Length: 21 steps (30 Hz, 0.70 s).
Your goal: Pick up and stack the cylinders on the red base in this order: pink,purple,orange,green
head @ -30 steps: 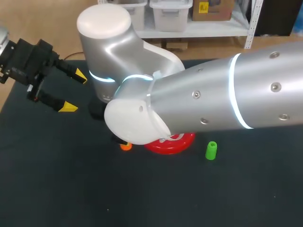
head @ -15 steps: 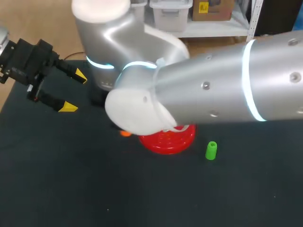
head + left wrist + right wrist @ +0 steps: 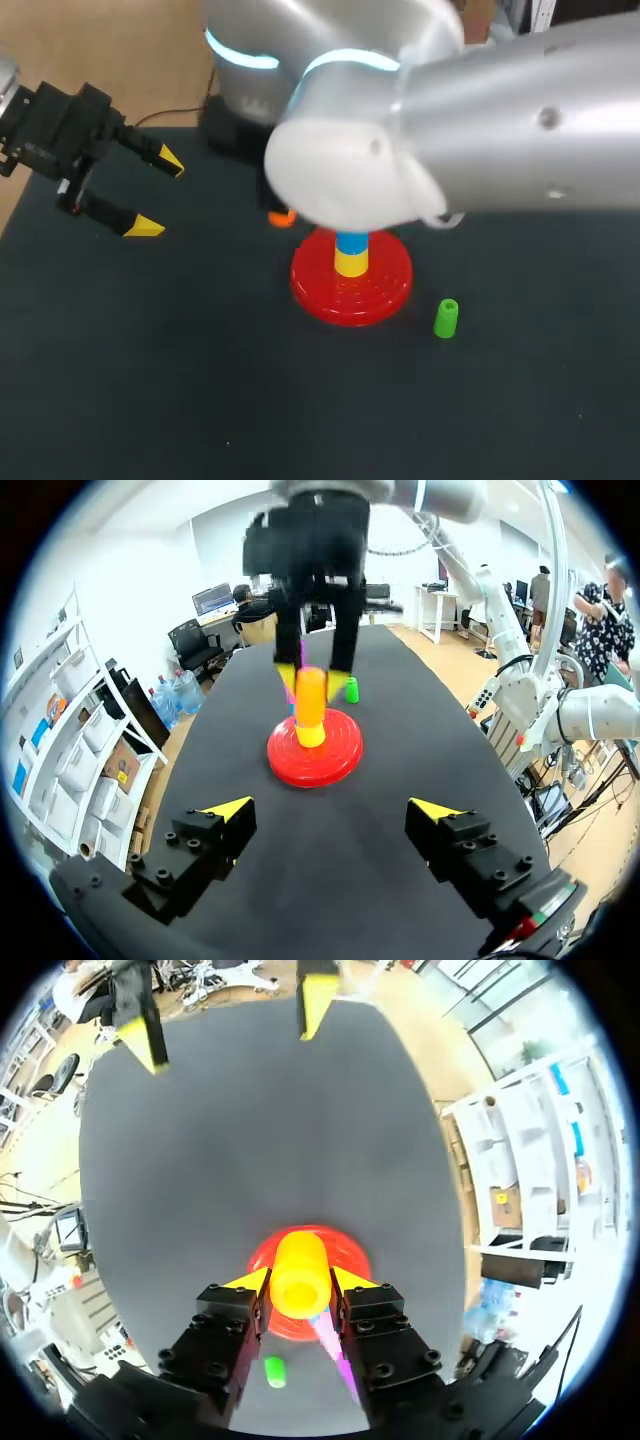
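At the nine o'clock side of the dark tabletop [image 3: 150, 390], the left pincer [image 3: 157, 194] is hovering with its yellow-tipped fingers spread wide apart, gripping nothing. Toward the middle, the right pincer [image 3: 298, 1282] is clamping the orange plastic cylinder [image 3: 298, 1272] from two sides and holding it upright, off the tabletop. In the head view, that cylinder is peeking out from under the big silver right arm [image 3: 520, 120] at ten o'clock of the round red ribbed base [image 3: 385, 290]. The base is sitting flat on the tabletop, and a yellow and blue post [image 3: 350, 255] is rising from its centre. The small green plastic cylinder [image 3: 446, 318] is standing upright at four o'clock of the base, near its rim but not touching it.
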### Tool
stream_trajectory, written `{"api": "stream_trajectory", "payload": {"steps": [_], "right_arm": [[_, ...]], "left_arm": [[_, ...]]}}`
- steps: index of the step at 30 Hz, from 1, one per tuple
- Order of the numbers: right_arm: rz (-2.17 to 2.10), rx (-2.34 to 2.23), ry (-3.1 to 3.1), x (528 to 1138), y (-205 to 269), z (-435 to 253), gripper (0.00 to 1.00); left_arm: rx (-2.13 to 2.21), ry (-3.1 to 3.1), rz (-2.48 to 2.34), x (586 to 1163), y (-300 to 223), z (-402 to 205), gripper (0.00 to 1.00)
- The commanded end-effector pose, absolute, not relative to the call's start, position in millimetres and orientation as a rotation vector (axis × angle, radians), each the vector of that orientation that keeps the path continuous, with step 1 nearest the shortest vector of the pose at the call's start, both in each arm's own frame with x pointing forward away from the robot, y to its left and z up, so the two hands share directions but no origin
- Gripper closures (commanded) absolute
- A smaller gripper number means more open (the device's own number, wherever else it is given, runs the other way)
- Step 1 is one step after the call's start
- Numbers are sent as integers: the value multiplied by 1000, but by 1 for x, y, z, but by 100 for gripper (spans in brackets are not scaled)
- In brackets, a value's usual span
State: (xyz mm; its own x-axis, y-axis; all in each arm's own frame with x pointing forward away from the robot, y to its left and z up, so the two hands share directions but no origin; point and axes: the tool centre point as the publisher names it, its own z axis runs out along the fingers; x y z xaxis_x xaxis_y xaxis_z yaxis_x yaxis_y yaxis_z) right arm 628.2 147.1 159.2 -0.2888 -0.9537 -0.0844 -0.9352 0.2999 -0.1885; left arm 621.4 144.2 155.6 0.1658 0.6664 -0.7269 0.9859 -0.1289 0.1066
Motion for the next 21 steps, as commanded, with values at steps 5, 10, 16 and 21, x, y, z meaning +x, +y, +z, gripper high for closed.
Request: {"api": "stream_trajectory", "payload": {"steps": [5,10,16,21], "right_arm": [[-160,-1707,2320,634,131,222,100],[-163,-1708,2313,641,123,244,100],[-211,-1673,2315,647,109,268,100],[-220,-1671,2337,652,97,277,100]], "left_arm": [[1866,1559,-710,622,145,155,0],[1866,1559,-710,622,145,155,0],[1866,1559,-710,622,145,155,0],[1866,1559,-710,622,145,155,0]]}}
